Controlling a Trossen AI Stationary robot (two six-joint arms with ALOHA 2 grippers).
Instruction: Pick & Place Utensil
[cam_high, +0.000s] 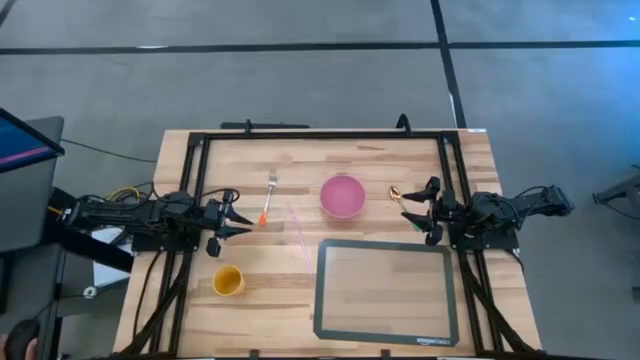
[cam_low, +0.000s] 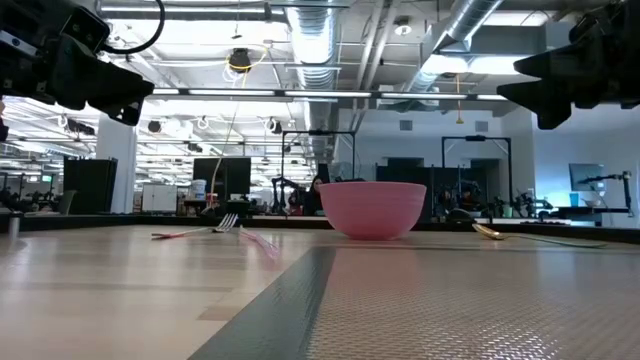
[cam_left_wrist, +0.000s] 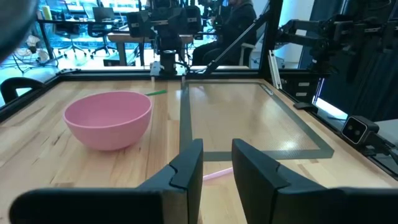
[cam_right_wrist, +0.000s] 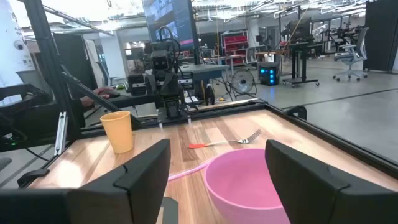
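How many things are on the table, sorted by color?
Pink: 2, the bowl and the thin pink utensil
Yellow: 1, the cup
Orange-handled: 1, the fork
Gold: 1, the spoon
Dark-edged: 1, the mat
Total: 6

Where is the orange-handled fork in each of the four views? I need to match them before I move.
High view: fork left of the pink bowl, near the left gripper.
Low view: fork lying flat, left of the bowl.
Left wrist view: not in it; bowl shows.
Right wrist view: fork beyond the bowl.
Shared landmark: the pink bowl.
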